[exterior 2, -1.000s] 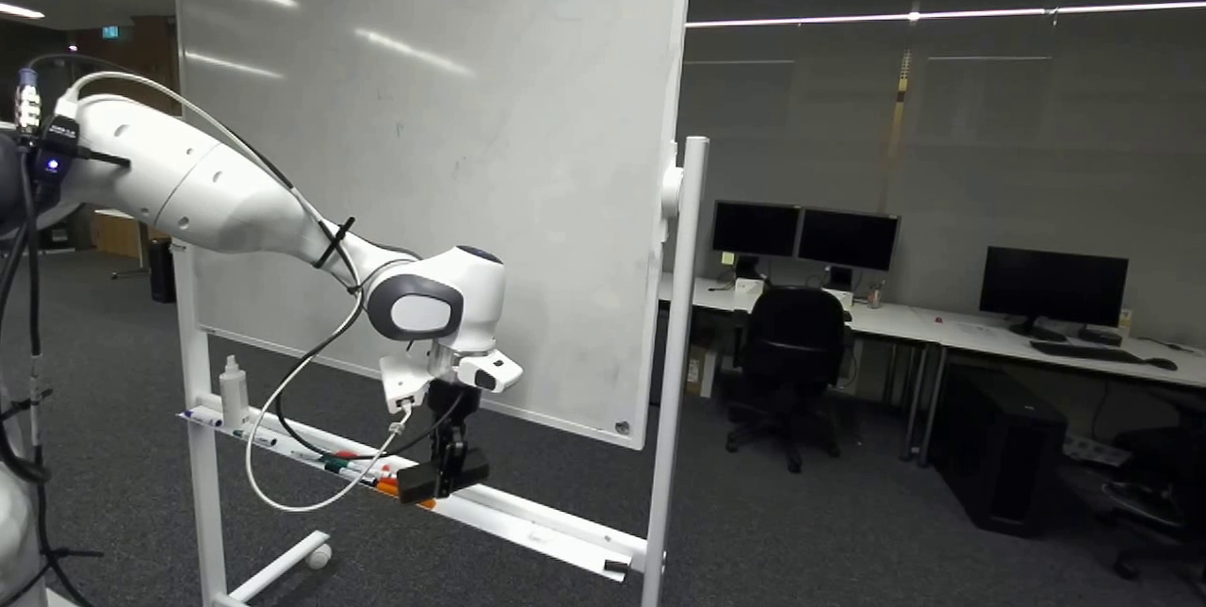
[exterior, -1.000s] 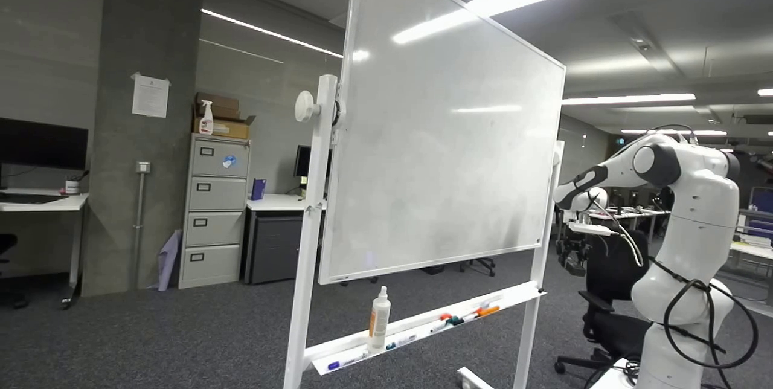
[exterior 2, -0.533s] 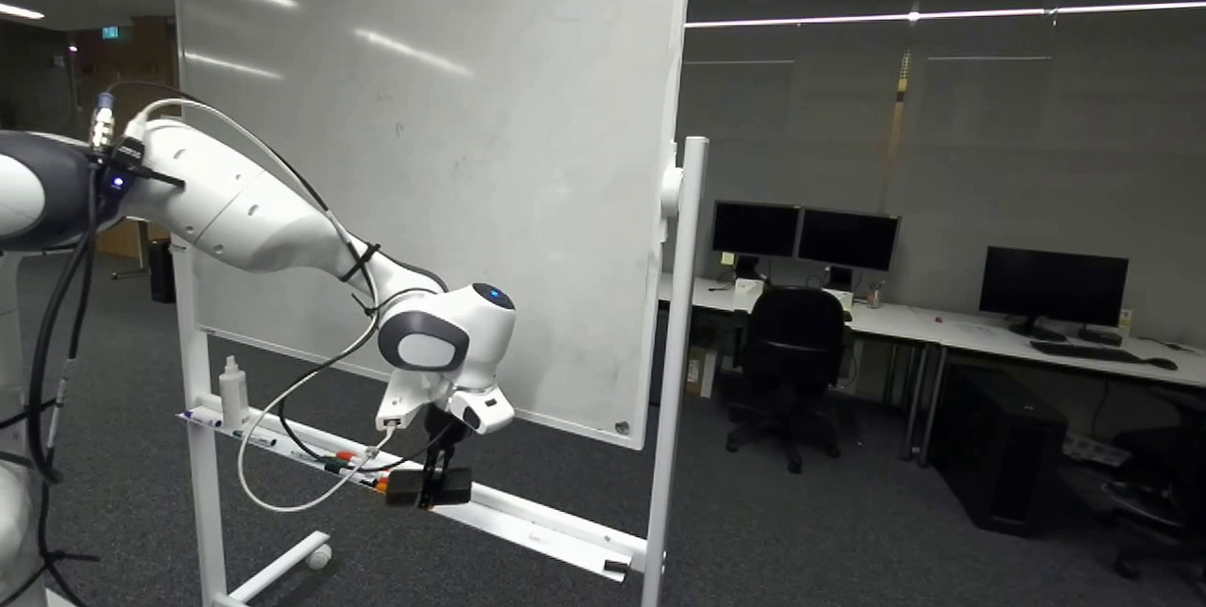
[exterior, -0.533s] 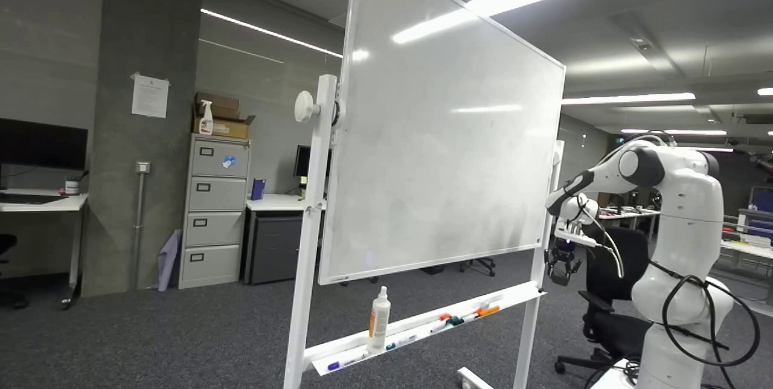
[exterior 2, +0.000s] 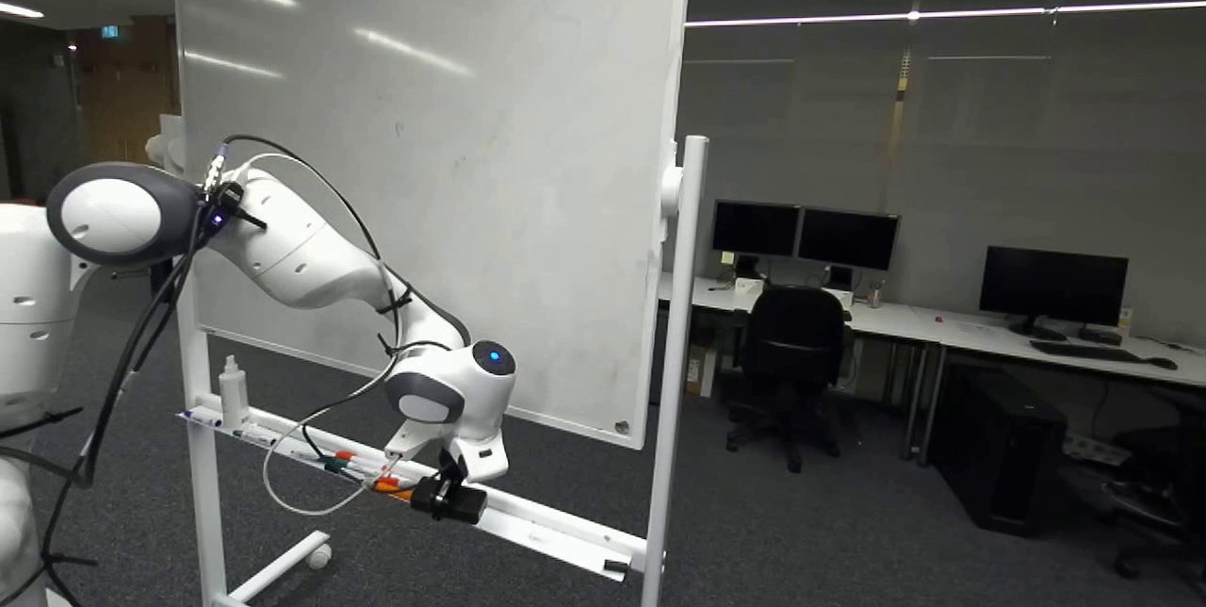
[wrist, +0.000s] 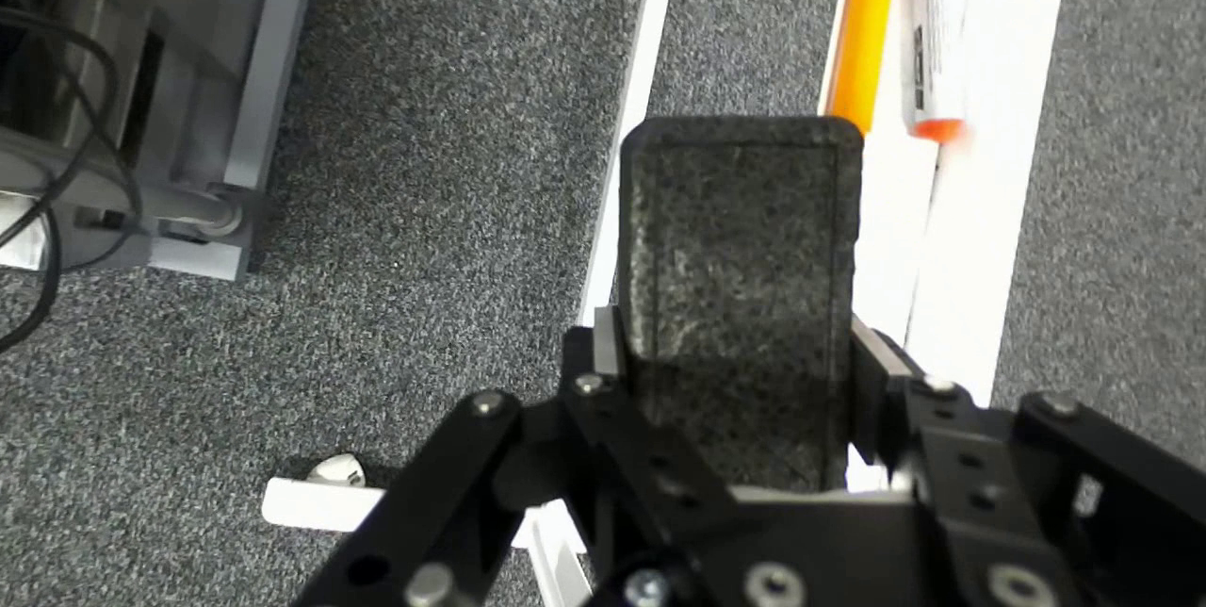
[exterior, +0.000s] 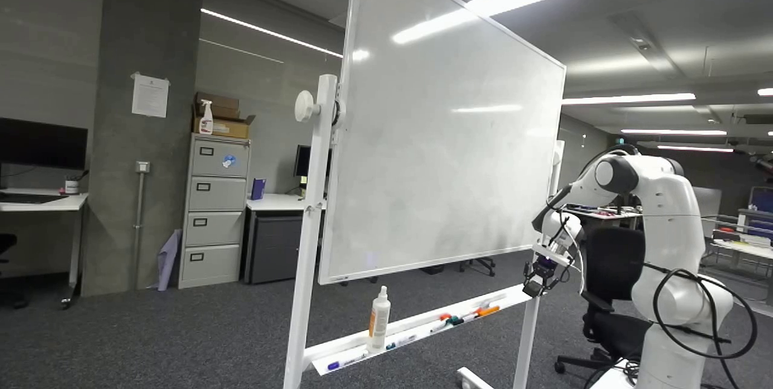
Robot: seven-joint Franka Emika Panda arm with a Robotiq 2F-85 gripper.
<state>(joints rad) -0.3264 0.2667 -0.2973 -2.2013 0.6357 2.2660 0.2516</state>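
Grey carpet (exterior 2: 782, 532) runs beneath a whiteboard (exterior 2: 452, 164), which a white frame (exterior 2: 675, 371) holds up; a long white surface (exterior 2: 546, 539) crosses the frame below the board. Close to that surface, the gripper (wrist: 740, 348) grasps a black block (wrist: 740, 239), pinching it from opposite sides; whether the block touches the surface cannot be told. Seen from the wrist, an orange marker (wrist: 867, 32) and a white marker (wrist: 935, 32) with a red-orange end lie on the surface at 1 o'clock from the block. In an exterior view, a white bottle (exterior 2: 234, 395) stands upright on the surface at 10 o'clock from the gripper, and two monitors (exterior 2: 848, 239) show farther back at 2 o'clock.
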